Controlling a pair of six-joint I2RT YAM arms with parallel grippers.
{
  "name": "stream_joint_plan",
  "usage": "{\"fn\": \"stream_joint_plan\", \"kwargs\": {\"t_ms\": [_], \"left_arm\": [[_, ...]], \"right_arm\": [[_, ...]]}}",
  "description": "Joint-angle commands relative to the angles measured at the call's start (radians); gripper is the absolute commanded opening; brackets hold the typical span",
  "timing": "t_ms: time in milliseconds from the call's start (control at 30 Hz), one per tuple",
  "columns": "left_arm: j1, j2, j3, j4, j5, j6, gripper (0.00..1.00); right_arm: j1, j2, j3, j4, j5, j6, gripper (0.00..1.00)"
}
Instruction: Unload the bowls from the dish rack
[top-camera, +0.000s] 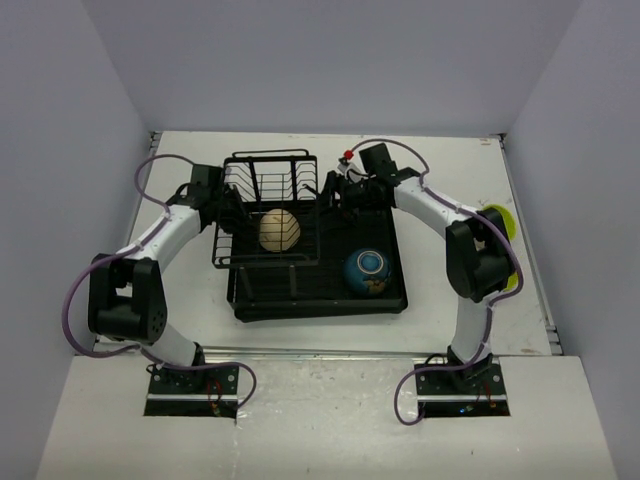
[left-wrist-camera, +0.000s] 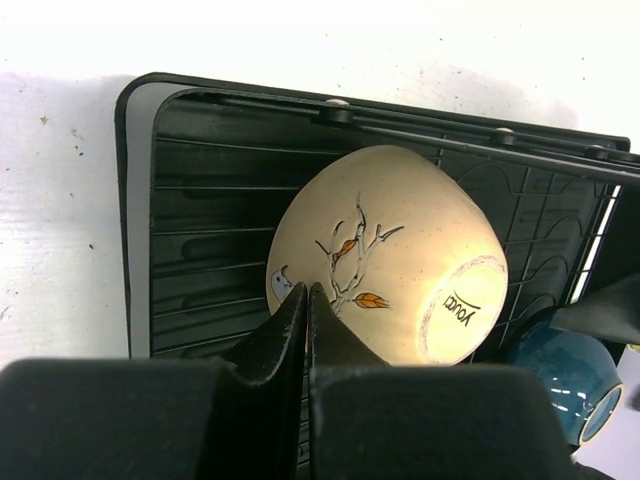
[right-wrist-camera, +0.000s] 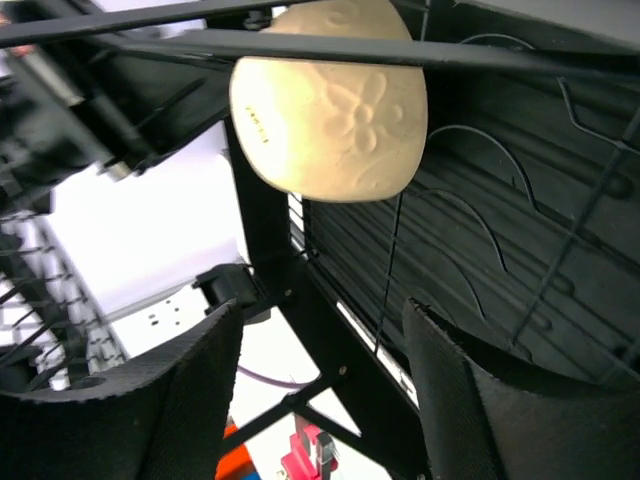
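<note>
Plain white table (top-camera: 440, 170) here, and we see the cream bowl (top-camera: 279, 230) sitting in the dish rack (top-camera: 262, 170). Our left gripper (left-wrist-camera: 306, 292) is pinched shut on nothing, tips at the bowl's 7 o'clock edge. Our right gripper (right-wrist-camera: 322, 310) gapes wide and empty, with the bowl off at its 12 o'clock.

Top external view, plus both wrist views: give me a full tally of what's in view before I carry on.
dish rack: one, black, wire section joined to a wide tray, mid-table
cream bowl: one, cream with a painted branch, lying on its side in the wire section
blue bowl: one, glossy blue, on the tray's right side
green bowl: at least one, lime-green, on the table right of the rack, mostly hidden behind the right arm
table: one, white, under everything
left end effector: one, black, shut, tips at the cream bowl
right end effector: one, black, open, nothing between its fingers, beside the wire section
</note>
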Motion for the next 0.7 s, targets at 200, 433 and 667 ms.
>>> {"fn": "stream_joint_plan", "kwargs": {"t_ms": [200,433,667], "left_arm": [[-0.039,-0.007,0.026,0.006,0.033,0.004,0.00],[-0.039,-0.019,0.008,0.003,0.032,0.006,0.00],[-0.039,-0.024,-0.001,0.001,0.032,0.009,0.00]], "right_arm": [[0.085,0.041,-0.071,0.191,0.069,0.064,0.68],[0.088,0.076,-0.102,0.249,0.095,0.070,0.67],[0.088,0.099,-0.065,0.237,0.107,0.065,0.67]]}}
